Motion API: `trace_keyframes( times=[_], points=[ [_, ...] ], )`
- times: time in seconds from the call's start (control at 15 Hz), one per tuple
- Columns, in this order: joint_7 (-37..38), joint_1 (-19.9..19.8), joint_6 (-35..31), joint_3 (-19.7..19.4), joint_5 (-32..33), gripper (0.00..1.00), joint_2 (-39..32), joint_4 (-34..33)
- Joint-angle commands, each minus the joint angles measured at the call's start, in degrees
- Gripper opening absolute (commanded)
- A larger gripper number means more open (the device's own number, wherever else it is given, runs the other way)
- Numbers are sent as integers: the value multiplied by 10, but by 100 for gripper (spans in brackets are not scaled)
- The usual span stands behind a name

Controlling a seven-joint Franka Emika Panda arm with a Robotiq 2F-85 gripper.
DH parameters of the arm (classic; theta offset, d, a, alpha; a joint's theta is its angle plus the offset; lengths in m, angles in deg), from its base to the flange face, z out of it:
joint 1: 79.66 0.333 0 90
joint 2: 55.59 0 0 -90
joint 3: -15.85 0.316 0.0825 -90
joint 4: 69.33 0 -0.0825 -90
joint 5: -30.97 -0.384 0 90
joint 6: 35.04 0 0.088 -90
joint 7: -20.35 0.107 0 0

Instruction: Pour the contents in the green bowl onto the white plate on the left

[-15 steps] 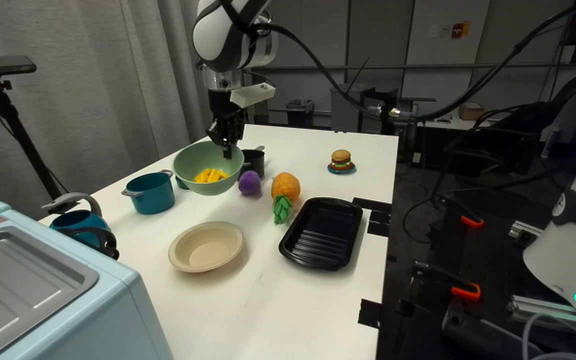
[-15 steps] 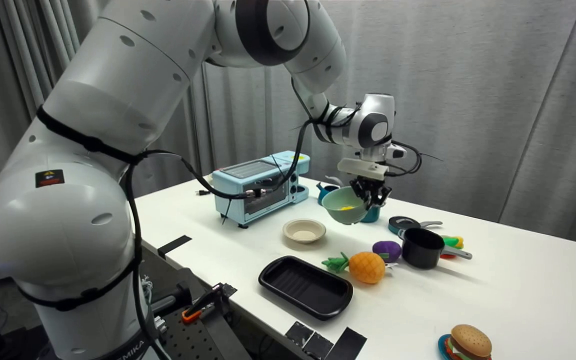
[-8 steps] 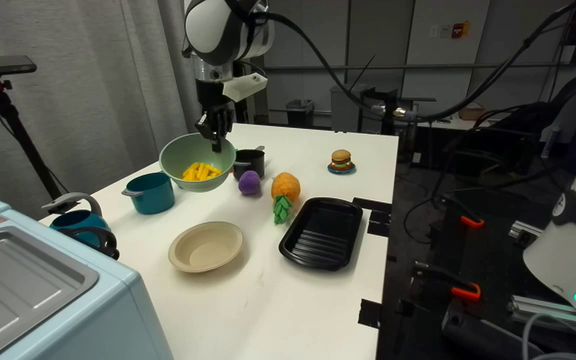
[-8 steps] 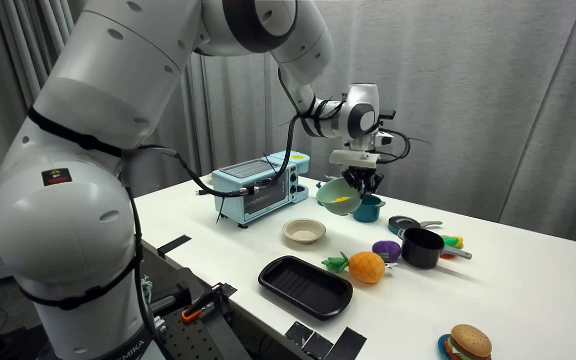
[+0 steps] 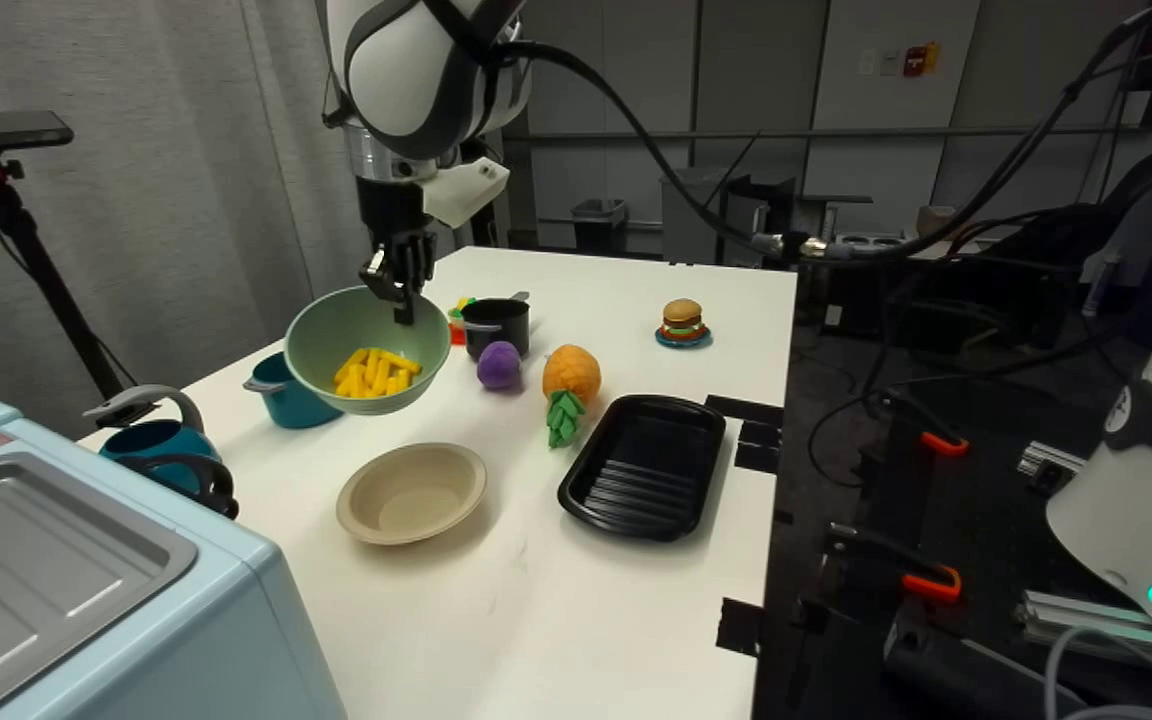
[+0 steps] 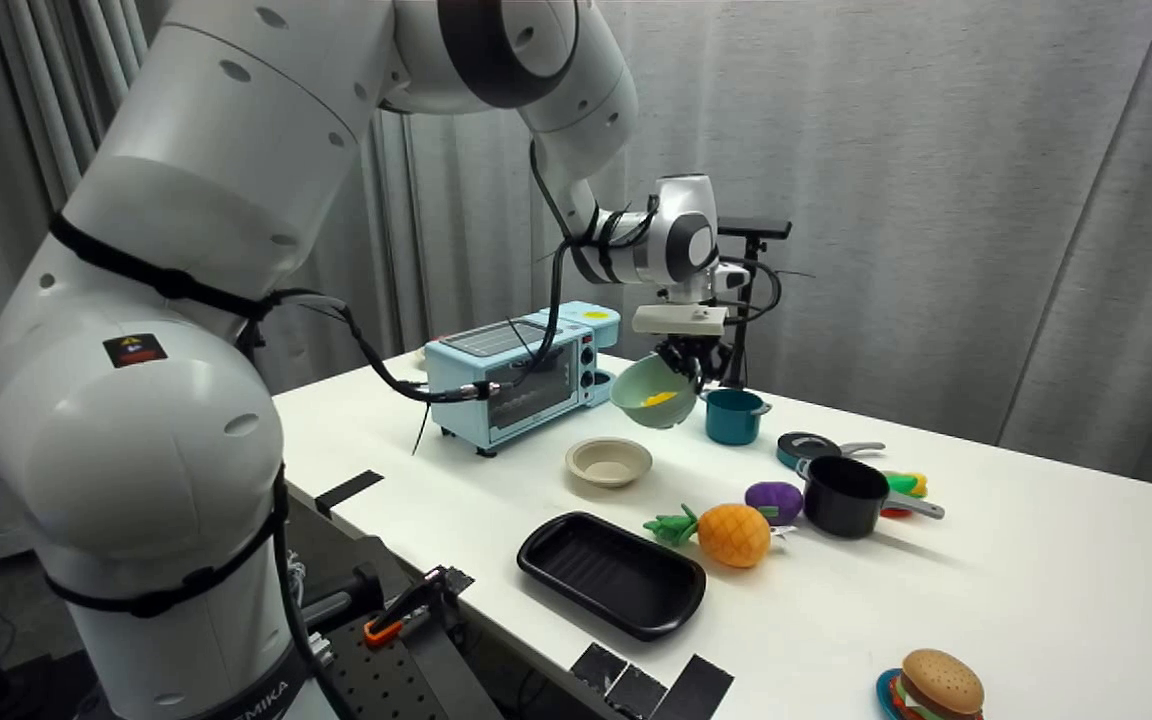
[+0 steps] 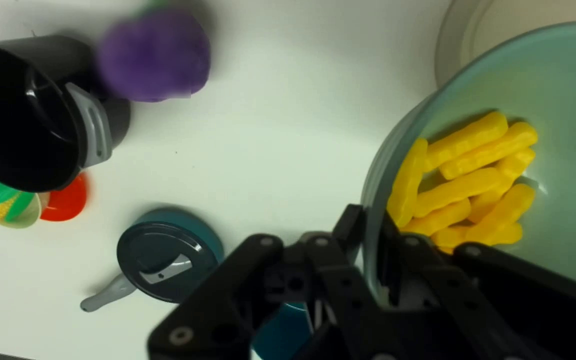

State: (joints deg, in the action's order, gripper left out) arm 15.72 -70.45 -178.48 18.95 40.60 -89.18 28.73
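The gripper (image 7: 369, 240) pinches the rim of the green bowl (image 7: 568, 200), one finger inside and one outside, presumably to free the far lip for pouring. Beside the jaws, the yellow pieces (image 7: 460, 191) lie in the tilted bowl; below the jaws and off to the side, the white plate (image 5: 411, 505) sits, likely meant to catch them

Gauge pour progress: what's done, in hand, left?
Done: the gripper has the green bowl by its rim, held aloft. In hand: getting the load across; the yellow pieces sit inside the bowl. Left: probably bring the bowl over the white plate, since it looks offset from it in both exterior views, then tip. No pieces show on the plate.
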Motion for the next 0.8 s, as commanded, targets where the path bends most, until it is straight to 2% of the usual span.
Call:
trace_keyframes(
  times=[0.0, 0.33, 0.73],
  points=[
    [21, 31, -46, -12, 42, 2, 15, 31],
    [77, 79, -126, -54, 126, 2, 15, 63],
    [197, 170, -236, -170, 249, 2, 21, 107]
  ],
)
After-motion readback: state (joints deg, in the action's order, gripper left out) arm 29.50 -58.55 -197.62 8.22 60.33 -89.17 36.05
